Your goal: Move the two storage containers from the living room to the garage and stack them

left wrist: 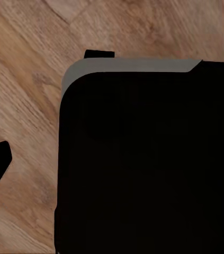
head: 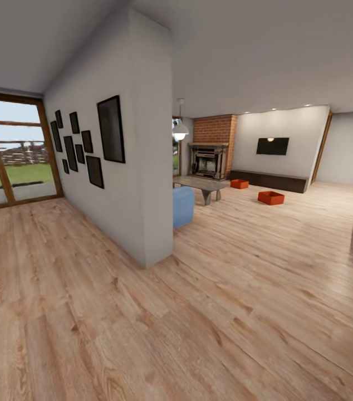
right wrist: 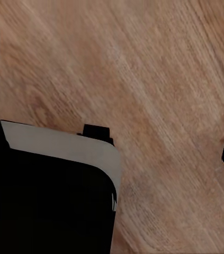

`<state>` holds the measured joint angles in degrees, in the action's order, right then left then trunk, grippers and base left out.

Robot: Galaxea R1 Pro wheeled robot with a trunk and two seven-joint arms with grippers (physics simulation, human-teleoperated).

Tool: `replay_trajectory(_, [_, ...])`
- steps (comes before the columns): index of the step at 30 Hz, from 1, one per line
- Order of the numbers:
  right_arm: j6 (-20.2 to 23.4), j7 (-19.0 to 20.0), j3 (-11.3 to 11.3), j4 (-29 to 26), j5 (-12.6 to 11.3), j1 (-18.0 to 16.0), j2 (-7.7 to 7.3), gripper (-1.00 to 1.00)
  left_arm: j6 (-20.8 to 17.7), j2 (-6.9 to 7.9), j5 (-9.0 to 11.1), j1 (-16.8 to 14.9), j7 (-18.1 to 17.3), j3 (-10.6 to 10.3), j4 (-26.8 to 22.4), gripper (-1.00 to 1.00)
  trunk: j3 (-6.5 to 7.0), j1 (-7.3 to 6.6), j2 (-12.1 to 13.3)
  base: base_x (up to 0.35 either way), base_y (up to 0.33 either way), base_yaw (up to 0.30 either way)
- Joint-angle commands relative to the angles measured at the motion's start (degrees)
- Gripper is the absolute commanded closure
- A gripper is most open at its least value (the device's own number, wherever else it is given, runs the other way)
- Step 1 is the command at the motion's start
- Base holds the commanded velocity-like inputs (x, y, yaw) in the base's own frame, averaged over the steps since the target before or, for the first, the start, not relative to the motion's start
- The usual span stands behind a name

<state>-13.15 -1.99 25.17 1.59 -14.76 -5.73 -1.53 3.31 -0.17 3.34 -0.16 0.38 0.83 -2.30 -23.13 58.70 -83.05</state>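
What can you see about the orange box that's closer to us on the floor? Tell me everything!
The nearer storage container is a small-looking, orange-red rectangular box with plain flat walls and an open top; its inside looks darker and nothing shows in it. It sits upright and flat on the pale wood-plank floor, far across the living room, in front of the long dark bench under the black TV. Nothing touches it but the floor. Its twin rests apart, farther back toward the brick fireplace.

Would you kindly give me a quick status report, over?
Jaws: state unclear in both wrist views. Two orange boxes far ahead on the wood floor, untouched. White wall at left; open floor towards them.
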Motion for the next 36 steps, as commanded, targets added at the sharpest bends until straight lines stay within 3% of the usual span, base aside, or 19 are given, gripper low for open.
replay_trajectory(1, [-0.30,-0.03,0.49,0.17,-0.45,-0.08,0.03,-1.00,0.15,-0.01,0.35,-0.02,0.03,0.05,0.02,-1.00,-0.06,0.03,-0.03,0.323,0.000,-0.245])
replay_trajectory(36, [-0.30,-0.03,0.50,0.17,-0.44,-0.08,-0.01,-1.00,0.20,-0.01,0.35,-0.02,0.06,0.05,0.02,-1.00,-0.06,0.03,-0.03,0.323,0.000,-0.246])
